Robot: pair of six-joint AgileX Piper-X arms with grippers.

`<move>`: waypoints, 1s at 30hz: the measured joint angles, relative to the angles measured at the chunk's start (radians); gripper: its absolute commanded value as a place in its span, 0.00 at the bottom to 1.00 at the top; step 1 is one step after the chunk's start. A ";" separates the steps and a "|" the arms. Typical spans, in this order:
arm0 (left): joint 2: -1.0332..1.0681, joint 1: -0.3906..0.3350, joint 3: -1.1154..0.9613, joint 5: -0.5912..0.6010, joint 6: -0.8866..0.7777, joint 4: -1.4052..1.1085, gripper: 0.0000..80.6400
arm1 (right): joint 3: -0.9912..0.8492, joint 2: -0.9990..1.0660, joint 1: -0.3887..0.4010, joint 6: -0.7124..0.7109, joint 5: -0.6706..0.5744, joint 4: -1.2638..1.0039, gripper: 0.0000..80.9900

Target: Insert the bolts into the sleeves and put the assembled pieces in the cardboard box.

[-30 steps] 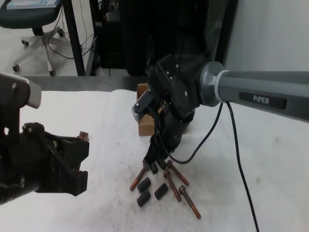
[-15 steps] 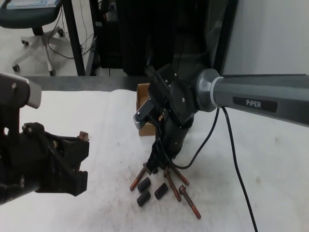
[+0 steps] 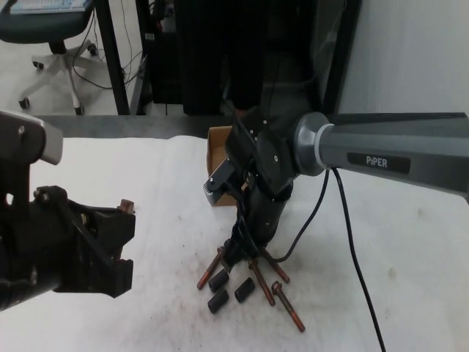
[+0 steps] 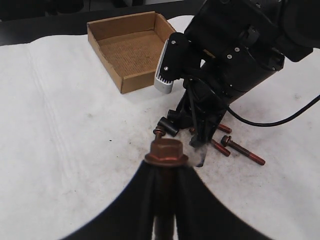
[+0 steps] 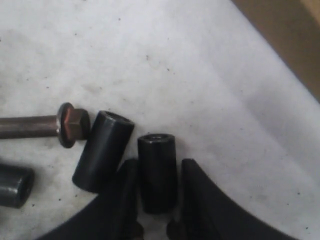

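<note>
Right fingers straddle a sleeve

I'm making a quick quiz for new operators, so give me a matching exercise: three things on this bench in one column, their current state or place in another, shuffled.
Things:
1. hex-head bolt
2. cardboard box
3. black sleeve

States:
a. nothing inside
b. on the cloth at the right gripper
c. clamped in the left gripper

Pairs: 1-c; 2-a; 3-b.
</note>
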 measured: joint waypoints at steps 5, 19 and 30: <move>0.000 0.000 0.000 0.000 0.000 0.000 0.00 | 0.000 0.000 -0.002 -0.003 0.000 0.000 0.01; -0.019 0.000 0.002 0.018 -0.004 -0.291 0.00 | 0.000 -0.292 -0.081 0.169 -0.311 -0.004 0.01; 0.158 0.000 0.002 0.368 -0.355 -0.954 0.00 | 0.457 -0.892 -0.258 0.286 -0.805 -0.271 0.01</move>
